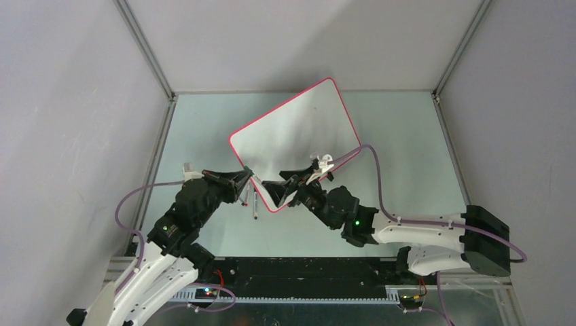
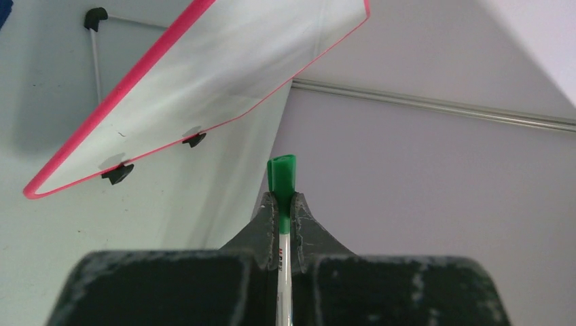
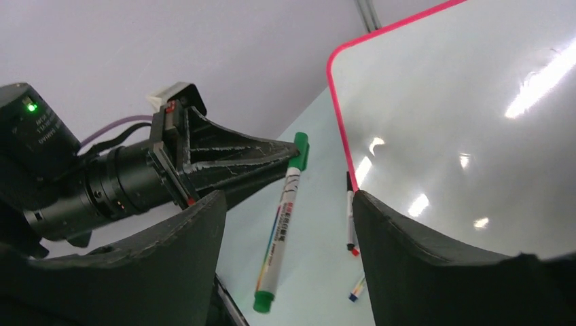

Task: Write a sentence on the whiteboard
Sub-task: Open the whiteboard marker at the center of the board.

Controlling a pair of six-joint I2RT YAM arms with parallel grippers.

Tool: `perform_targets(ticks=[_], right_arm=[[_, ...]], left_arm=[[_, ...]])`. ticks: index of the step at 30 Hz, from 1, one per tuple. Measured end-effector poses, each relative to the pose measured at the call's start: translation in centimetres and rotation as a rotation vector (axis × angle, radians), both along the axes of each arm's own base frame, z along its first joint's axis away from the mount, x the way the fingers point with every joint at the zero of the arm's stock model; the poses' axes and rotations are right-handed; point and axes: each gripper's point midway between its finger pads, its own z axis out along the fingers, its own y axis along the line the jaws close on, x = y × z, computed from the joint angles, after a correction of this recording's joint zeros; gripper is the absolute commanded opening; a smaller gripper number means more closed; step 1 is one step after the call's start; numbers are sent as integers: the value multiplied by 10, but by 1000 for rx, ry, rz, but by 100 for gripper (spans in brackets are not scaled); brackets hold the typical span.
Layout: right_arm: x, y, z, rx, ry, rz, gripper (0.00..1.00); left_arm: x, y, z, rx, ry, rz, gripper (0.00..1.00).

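Step in hand: getting ready, not yet writing. The whiteboard point(image 1: 299, 129) lies askew in the middle of the table point(image 1: 407, 170), one corner toward the arms. Its face is glossy and no lettering shows on it in any view.

Left tool point(image 2: 282, 200): clamped tight on a green marker point(image 3: 278, 231) close to one green end, which pokes out past the tips. The rest of the barrel hangs free toward the right arm.

Right tool point(image 3: 289, 204): jaws wide, holding nothing. In its own view the marker's free end sits in the gap, and the board's pink rim runs down to the inner face of one jaw.

Judgement: the next move is probably uncapping. The right tool would close on the free end only, and the two tools then pull apart.

Around: three spare markers point(image 3: 350, 227) lie on the table just beside the board's near edge, under the work. The board's corner is well below the right tool. Black clip feet point(image 2: 117, 173) sit on one long edge.
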Motion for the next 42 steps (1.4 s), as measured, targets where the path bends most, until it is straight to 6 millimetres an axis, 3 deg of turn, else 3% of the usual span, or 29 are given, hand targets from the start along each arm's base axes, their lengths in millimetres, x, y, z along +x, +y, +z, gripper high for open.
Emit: perform_targets(ticks=[8,11,20,22,24,34,42], right_arm=[[3,28,2,31,51,18,58],[2,35,-3,34,77,25,51],[1,45,-15,39,153,37,43],[0,46,-15,51,169,39,32],[0,47,-16,55,179,39,29],[0,51,-18,69,221,41,41],[1,51,-18,74,227,39,34]], left_arm=[[0,0,5,-25,-6,6,0],[0,0,6,-29,-11,6,0],[-1,1,12,-41,-30,6,0],[-1,1,13,-43,-33,6,0],[-1,1,13,-44,-35,6,0],[-1,2,15,-48,-44,9,0],[-3,3,18,-55,-53,10,0]])
